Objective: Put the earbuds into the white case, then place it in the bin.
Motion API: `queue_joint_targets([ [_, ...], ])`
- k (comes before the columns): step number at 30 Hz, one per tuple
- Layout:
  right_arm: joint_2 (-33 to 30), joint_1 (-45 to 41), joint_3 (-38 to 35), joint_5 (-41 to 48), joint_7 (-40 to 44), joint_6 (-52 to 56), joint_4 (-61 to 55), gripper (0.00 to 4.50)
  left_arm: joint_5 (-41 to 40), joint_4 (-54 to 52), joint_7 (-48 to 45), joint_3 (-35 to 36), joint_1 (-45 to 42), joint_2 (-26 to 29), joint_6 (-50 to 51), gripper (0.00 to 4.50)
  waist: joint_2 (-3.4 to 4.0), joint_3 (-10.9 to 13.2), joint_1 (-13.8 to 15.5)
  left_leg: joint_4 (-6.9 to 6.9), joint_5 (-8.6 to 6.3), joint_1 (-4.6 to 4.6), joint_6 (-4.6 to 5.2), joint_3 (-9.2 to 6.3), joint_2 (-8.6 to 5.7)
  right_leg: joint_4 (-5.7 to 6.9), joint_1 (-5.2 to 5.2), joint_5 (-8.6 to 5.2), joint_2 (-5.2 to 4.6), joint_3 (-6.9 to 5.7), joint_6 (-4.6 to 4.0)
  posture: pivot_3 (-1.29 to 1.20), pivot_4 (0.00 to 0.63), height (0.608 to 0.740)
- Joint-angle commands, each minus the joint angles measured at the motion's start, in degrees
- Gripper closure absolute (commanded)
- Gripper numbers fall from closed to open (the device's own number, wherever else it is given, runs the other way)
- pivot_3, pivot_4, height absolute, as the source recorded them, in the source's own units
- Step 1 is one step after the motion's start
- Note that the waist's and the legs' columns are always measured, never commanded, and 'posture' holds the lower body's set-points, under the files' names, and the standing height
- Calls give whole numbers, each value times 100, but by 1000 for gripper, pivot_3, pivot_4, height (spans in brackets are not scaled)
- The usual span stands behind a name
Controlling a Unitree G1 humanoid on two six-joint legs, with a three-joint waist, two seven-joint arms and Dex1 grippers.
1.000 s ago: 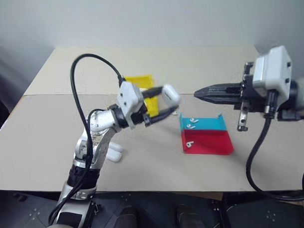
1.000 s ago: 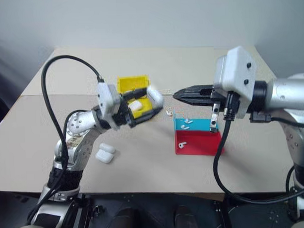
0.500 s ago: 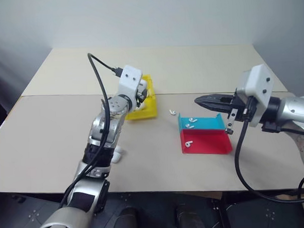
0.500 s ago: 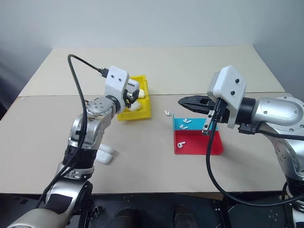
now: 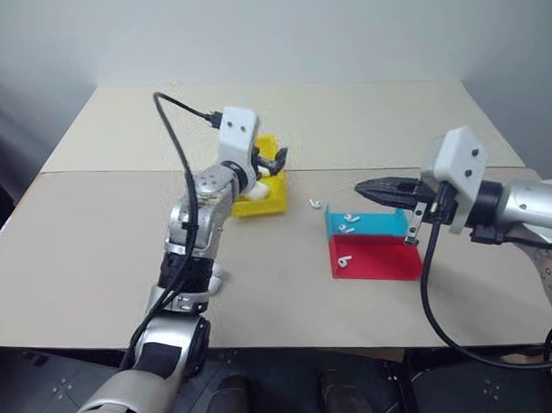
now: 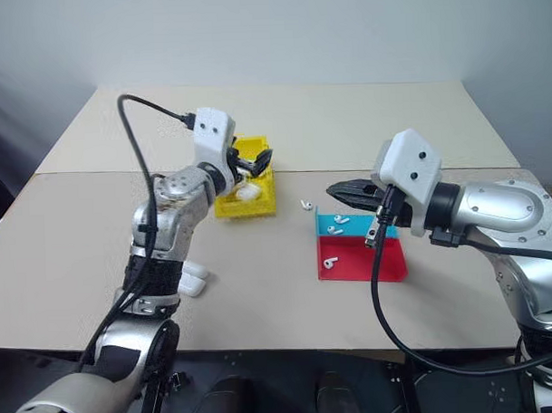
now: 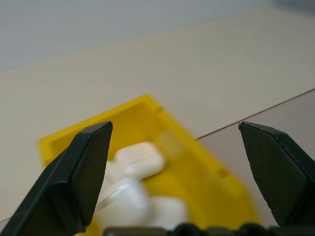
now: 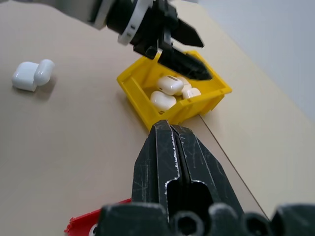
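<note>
since a second ago the left gripper (image 6: 254, 161) has opened wide over the bin (image 6: 258, 203), dropping the white case (image 8: 170, 84); right gripper (image 6: 350, 190) shut, empty, right of centre.

No legible text or labels

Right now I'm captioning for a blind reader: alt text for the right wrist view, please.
The shut right gripper points at a yellow bin holding white cases. The open left gripper hovers over it. An open-lidded case lies apart on the table.
</note>
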Motion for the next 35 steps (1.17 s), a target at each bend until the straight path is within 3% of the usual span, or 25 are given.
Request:
queue_joint_targets([
  [1,-93,300,-224,-205,167,-535,-142,4500,-516,-903,-740,129,416,425,-65,42,1,0,-25,0,0,3,0,1,1,3,0,0,1,2,0,0,150,740],
  [7,-391,1279,-764,-410,1180,-1713,196,4500,-1520,-2266,-2275,409,1591,1838,164,42,1,0,-20,2,1,10,-2,3,3,7,4,0,0,3,0,0,150,740],
  [12,-706,1828,-1395,-554,2078,-2775,960,4500,-2441,-2839,-3305,1397,2786,3189,422,42,-2,0,-20,-1,1,18,-2,5,6,3,11,-1,2,2,0,0,150,740],
  [18,-928,2276,-1828,-655,2530,-3181,1466,4500,-3180,-3029,-4207,2533,3945,4092,411,42,-6,-1,-11,-1,0,27,-2,8,8,3,18,-2,1,1,-1,0,150,740],
  [25,-1010,2416,-1739,-632,2870,-3303,1621,4500,-3528,-3199,-4587,2973,4575,4608,374,42,-7,0,-4,-3,0,30,-2,11,10,4,19,-3,1,2,-3,0,150,740],
  [35,-992,2102,-1520,-673,2852,-3288,1760,4500,-3637,-3250,-4544,3001,4666,4614,202,42,-7,0,-11,-6,0,28,-2,12,10,3,15,-3,2,3,-4,0,150,740],
])
